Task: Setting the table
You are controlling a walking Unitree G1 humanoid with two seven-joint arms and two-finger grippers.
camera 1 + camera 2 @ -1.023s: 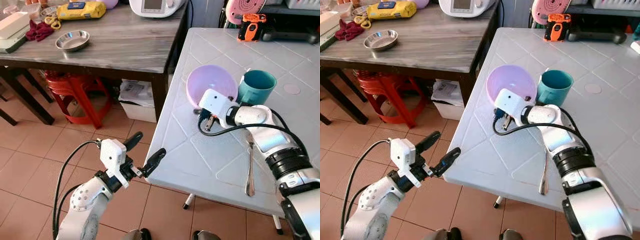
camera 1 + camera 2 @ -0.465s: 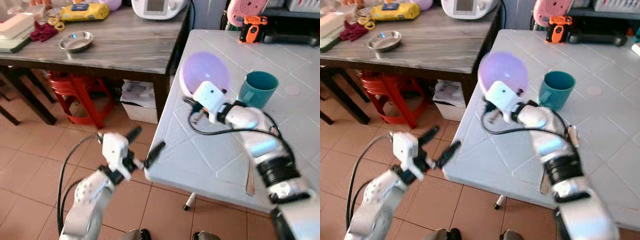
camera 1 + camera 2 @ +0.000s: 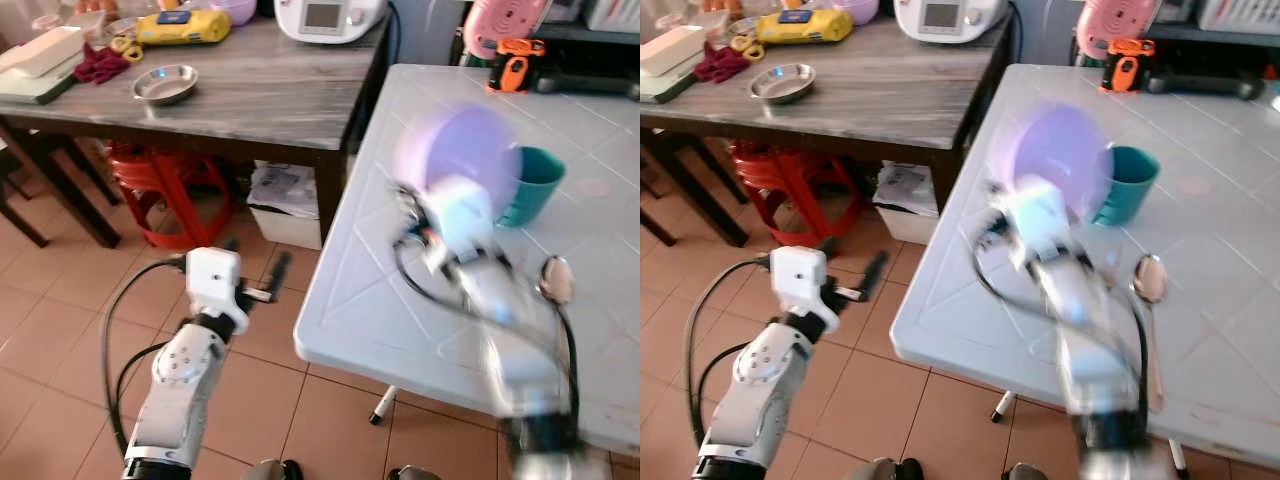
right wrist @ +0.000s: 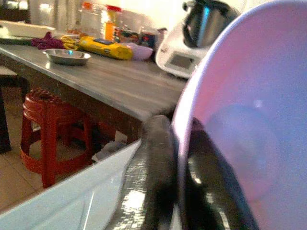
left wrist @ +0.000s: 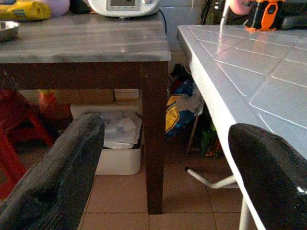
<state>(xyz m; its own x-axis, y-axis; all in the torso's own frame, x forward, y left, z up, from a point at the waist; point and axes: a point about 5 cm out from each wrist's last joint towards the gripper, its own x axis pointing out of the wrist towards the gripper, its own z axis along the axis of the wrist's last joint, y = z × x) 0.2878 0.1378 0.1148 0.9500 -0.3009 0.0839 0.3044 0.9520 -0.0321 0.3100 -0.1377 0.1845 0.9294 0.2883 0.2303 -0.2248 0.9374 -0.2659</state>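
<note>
A pale purple bowl [image 3: 470,150] is lifted off the white table [image 3: 360,290] and tipped on edge, just left of the teal cup [image 3: 535,185]. My right gripper [image 4: 180,158] is shut on the bowl's rim [image 4: 240,120], one finger [image 4: 156,163] outside and one inside; the arm is blurred in the eye views. A metal spoon [image 3: 1148,290] lies on the table to the right of that arm. My left gripper [image 3: 258,262] is open and holds nothing, low beside the table's left edge; through its fingers [image 5: 53,182] I see the table's edge and legs.
A wooden table [image 3: 250,95] stands to the left with a steel dish [image 3: 165,83], a yellow pack [image 3: 175,25] and a white appliance [image 3: 325,15]. Beneath it are a red stool [image 3: 165,185] and a white box [image 3: 285,195]. An orange tool [image 3: 515,62] lies at the white table's far side.
My right gripper has raised the purple bowl off the table and carried it right, towards the teal cup. The left gripper has turned and drawn slightly away from the table edge. The camera shifted.
</note>
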